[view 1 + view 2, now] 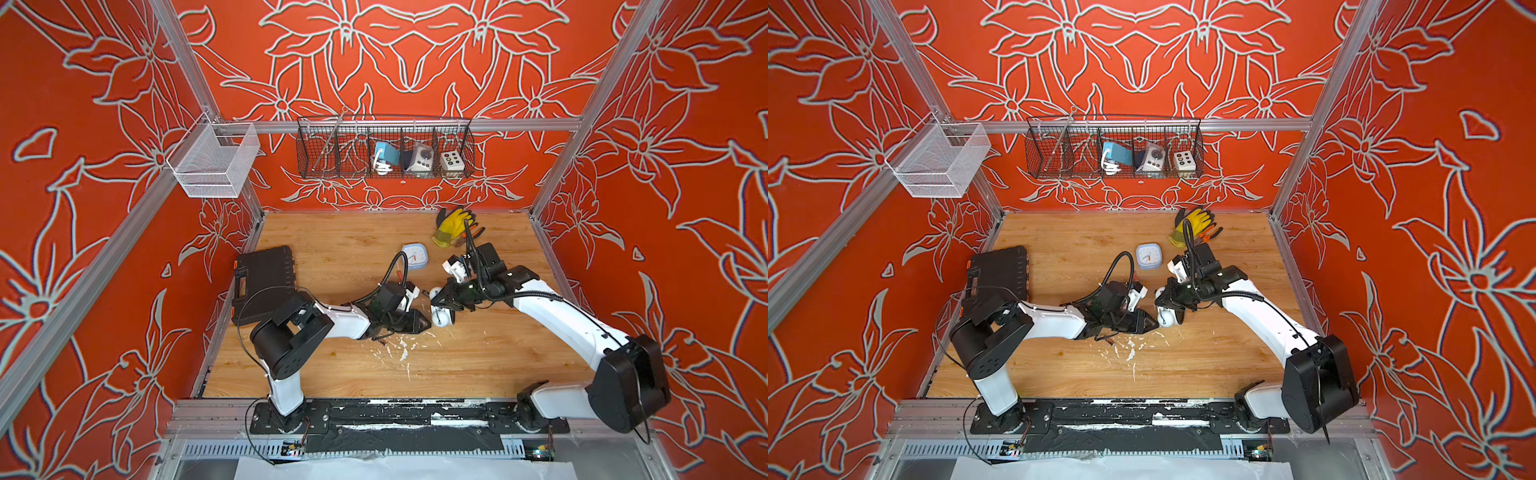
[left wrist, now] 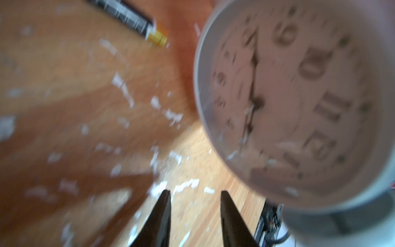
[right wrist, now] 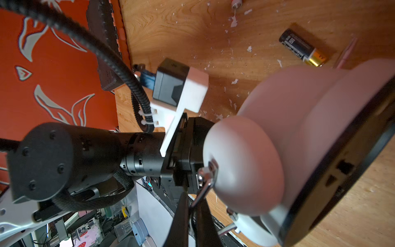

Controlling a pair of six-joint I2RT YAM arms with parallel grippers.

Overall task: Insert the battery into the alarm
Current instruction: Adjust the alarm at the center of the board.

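The alarm (image 1: 441, 316) (image 1: 1168, 318) is a white twin-bell clock, held tilted just above the wooden table near its middle. My right gripper (image 1: 436, 301) (image 3: 192, 205) is shut on the thin metal handle beside one bell (image 3: 245, 166). The clock's dial (image 2: 288, 96) faces the left wrist camera, blurred. My left gripper (image 1: 428, 324) (image 2: 195, 192) is open with only bare table between its fingers, its tips beside the clock. The battery (image 3: 303, 50) (image 2: 128, 17), black with a gold end, lies loose on the table behind the clock.
A blue square clock (image 1: 414, 255) lies further back. Yellow gloves (image 1: 453, 226) are at the back right and a black tool case (image 1: 264, 282) at the left edge. White flakes (image 1: 399, 349) litter the wood. A wire basket (image 1: 386, 149) hangs on the back wall.
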